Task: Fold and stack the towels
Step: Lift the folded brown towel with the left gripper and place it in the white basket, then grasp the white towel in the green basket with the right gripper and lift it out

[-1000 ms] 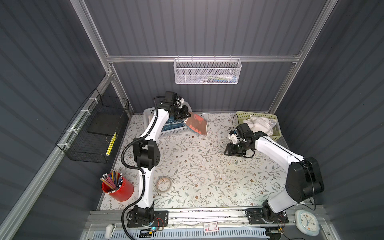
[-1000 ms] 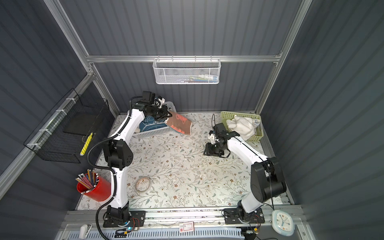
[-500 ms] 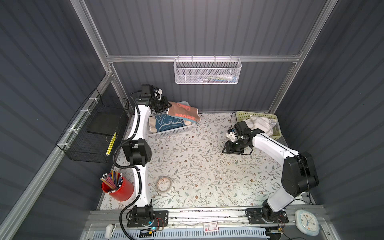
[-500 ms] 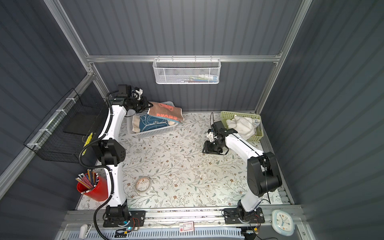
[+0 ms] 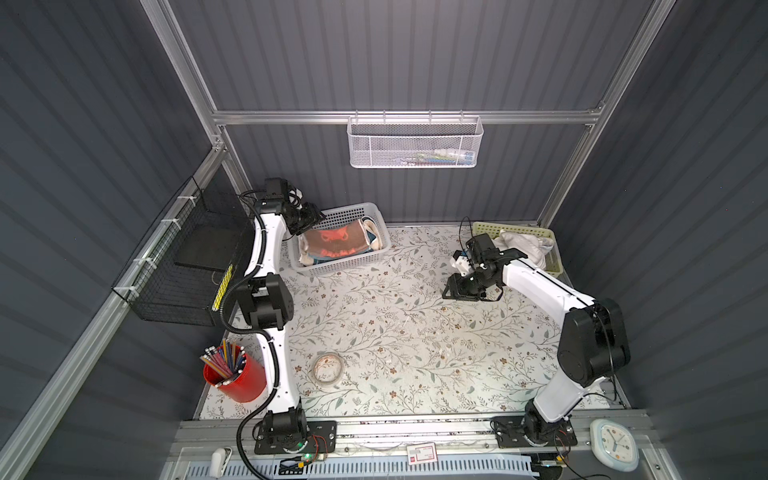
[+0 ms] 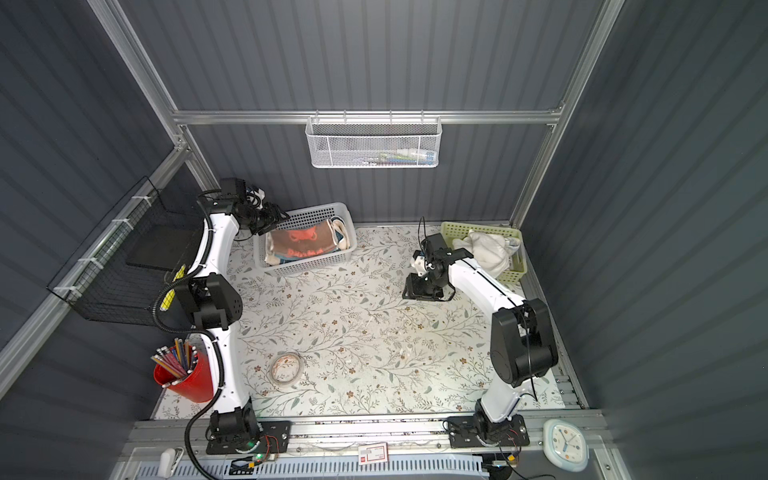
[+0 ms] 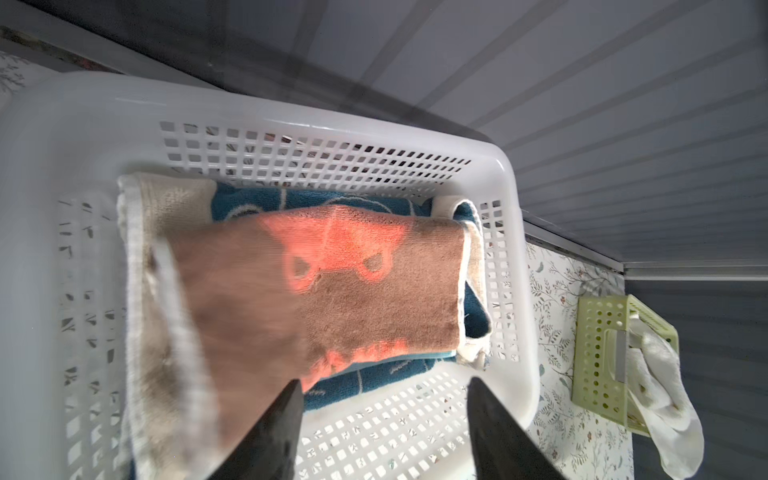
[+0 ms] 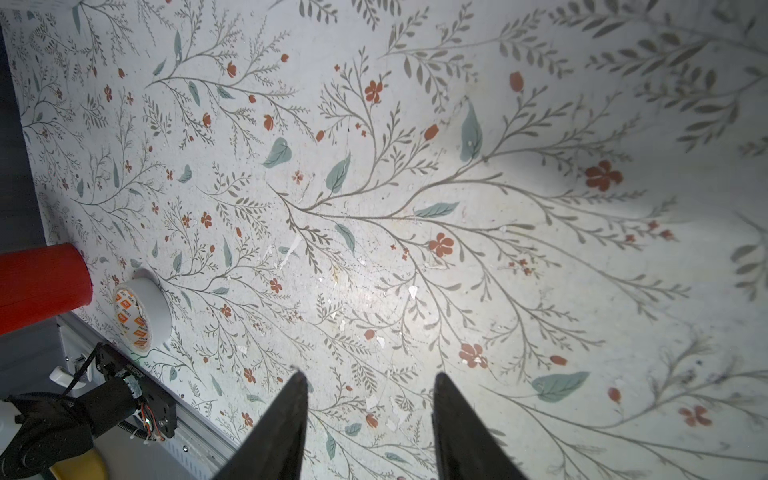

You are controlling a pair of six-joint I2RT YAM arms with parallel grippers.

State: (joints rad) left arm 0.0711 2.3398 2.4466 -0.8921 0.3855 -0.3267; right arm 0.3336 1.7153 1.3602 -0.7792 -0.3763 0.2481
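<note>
Having dropped coral towel (image 7: pixel 353 291) into white basket (image 7: pixel 316 124), left gripper (image 7: pixel 385 382) stands parted

Top views: even overhead light, dark walls, the pale floral tabletop (image 5: pixel 395 324) brightest, shadows few and soft. Left wrist view: motion blur smeared the near end of the brown towel (image 7: pixel 353 299) and the near side of the white basket (image 7: pixel 324 122); their far ends were sharp. Right wrist view: a bright patch glared mid-table, broad soft shadows crossed it, and the print fell out of focus toward one edge.
</note>
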